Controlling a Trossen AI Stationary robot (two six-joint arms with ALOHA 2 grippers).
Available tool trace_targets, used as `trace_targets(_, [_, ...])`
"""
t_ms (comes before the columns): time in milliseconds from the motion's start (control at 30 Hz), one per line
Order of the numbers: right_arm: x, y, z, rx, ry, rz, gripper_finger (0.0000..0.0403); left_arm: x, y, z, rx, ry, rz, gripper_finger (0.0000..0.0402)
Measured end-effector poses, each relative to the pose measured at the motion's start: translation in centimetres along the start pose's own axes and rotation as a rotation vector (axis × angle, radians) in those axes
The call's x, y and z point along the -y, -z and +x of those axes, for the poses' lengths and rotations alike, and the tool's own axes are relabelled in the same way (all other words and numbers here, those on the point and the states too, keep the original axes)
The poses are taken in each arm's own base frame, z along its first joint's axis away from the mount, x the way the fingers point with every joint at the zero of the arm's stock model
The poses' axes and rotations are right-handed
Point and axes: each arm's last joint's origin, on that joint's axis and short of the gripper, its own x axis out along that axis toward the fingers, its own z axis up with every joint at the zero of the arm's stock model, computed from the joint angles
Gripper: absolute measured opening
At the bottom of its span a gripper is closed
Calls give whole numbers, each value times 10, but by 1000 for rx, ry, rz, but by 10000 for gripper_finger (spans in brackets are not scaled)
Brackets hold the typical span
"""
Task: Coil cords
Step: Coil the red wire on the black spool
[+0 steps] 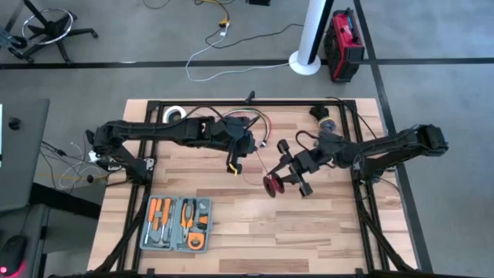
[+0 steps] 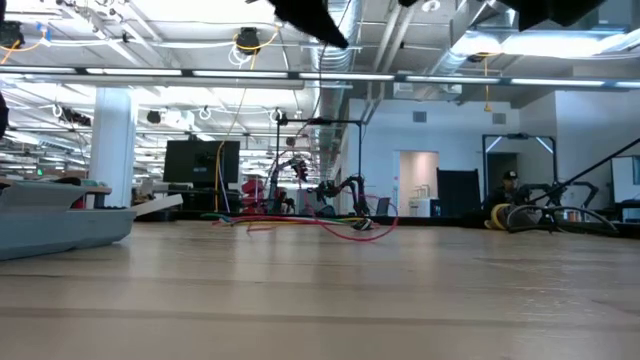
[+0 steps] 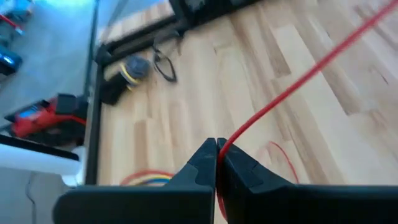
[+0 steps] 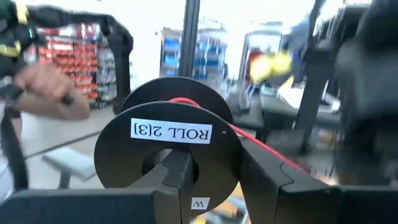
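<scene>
The cord is a thin red wire (image 3: 292, 84). It runs from my left gripper (image 3: 217, 155), which is shut on it above the table's middle (image 1: 231, 164), across to a black spool (image 4: 171, 140) labelled "ROLL 2[3]". My right gripper (image 1: 287, 181) is shut on that spool (image 1: 272, 185) just right of the middle. Red turns show on the spool's core (image 4: 183, 101). In the low view more red wire (image 2: 352, 226) lies slack on the table, farther back. My left gripper pinches the red wire (image 3: 225, 144) between its two fingertips, a single strand. The wire leaves the tips in a straight, taut line slanting off toward the spool, clear of the table. My right gripper holds the spool with one finger (image 4: 179, 180) across the labelled flange at its hub and the other finger (image 4: 267, 183) beside the spool's rim. What the second finger presses on is hidden. The spool is lifted clear of the table, its labelled flange facing the wrist.
A grey case of orange-handled tools (image 1: 176, 224) lies at the near left. A roll of tape (image 1: 174, 114) and a tangle of coloured wires (image 1: 258, 127) sit at the far edge. Black frame rails (image 1: 359, 147) run along the table's sides. Bare wood lies near the front.
</scene>
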Motion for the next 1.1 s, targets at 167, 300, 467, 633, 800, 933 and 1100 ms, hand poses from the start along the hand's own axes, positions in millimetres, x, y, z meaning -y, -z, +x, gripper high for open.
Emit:
trace_targets(167, [4, -8, -1, 73, 126, -33, 108, 12, 16, 15, -43, 16, -23, 0])
trace_targets(300, [9, -10, -2, 80, 305, -38, 108, 24, 16, 18, -30, 35, -29, 0])
trace_targets(467, [15, -9, -4, 62, 534, -24, 108, 42, 8, 15, 3, 73, -20, 0])
trace_targets(633, [19, -6, -7, 19, 719, -13, 108, 60, 2, 11, 24, 109, 3, 0])
trace_targets(800, [24, 5, -12, -110, 909, -8, 108, 74, -3, 7, 34, 107, 27, 0])
trace_targets(933, [30, 16, -17, -219, 973, 16, 108, 78, -5, 5, 20, 46, 69, 0])
trace_targets(1100, [36, 28, -23, -311, 933, 88, 108, 73, -15, -3, 33, 14, 91, 0])
